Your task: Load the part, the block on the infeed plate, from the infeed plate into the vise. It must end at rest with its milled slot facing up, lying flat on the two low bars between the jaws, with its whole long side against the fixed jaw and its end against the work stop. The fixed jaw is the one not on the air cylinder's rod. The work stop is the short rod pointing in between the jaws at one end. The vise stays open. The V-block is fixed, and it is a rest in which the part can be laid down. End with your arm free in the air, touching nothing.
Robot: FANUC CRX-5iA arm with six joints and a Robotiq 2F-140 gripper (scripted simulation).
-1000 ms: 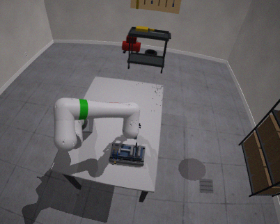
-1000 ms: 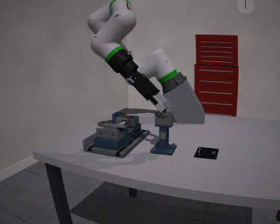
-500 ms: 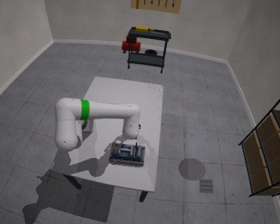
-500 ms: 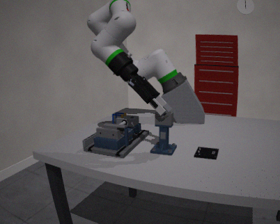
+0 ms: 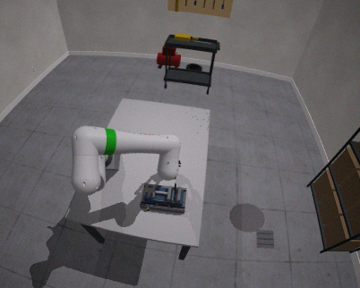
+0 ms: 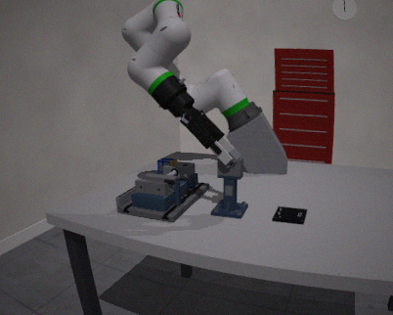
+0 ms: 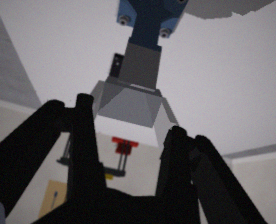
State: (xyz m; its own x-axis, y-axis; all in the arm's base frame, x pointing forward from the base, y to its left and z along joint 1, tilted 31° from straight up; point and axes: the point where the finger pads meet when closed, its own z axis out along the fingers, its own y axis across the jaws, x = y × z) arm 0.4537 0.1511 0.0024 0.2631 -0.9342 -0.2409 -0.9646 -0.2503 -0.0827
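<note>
gripper (image 7: 131,135) clamps part (image 7: 134,107) above v-block (image 7: 148,22)

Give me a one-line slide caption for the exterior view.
Gripper shut on the part, bringing it onto the blue V-block between the open vise and the infeed plate.

White six-joint arm (image 6: 155,34) reaching down at a slant

Its black two-finger gripper (image 6: 228,157) points down and sideways, fingers clamped on the grey block (image 7: 134,107).
</note>
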